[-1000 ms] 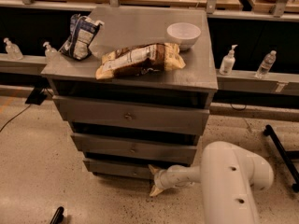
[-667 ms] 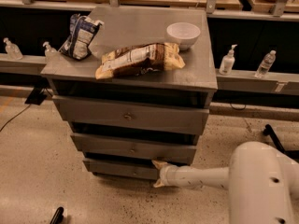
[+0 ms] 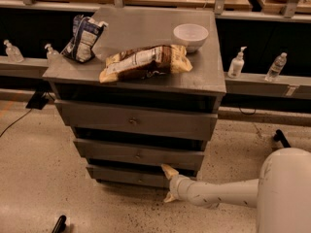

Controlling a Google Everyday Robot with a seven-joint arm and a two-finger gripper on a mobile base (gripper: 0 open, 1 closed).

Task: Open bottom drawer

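Tool (image 3: pixel 168 183) low at right end of bottom drawer (image 3: pixel 121 175), fingers spread wide.
Above it, on counter (image 3: pixel 146 25): white bowl (image 3: pixel 190 35), chip bag (image 3: pixel 146 62), blue snack bag (image 3: pixel 83 39); print illegible.

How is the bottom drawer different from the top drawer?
The bottom drawer has the narrowest, shallowest front; the top drawer has the widest, tallest one. The bottom drawer is the lowest of the three; the top drawer is the highest. The gripper, jaws open, is at the bottom drawer's right end, well below the top drawer. Both are grey with a small round centre knob.
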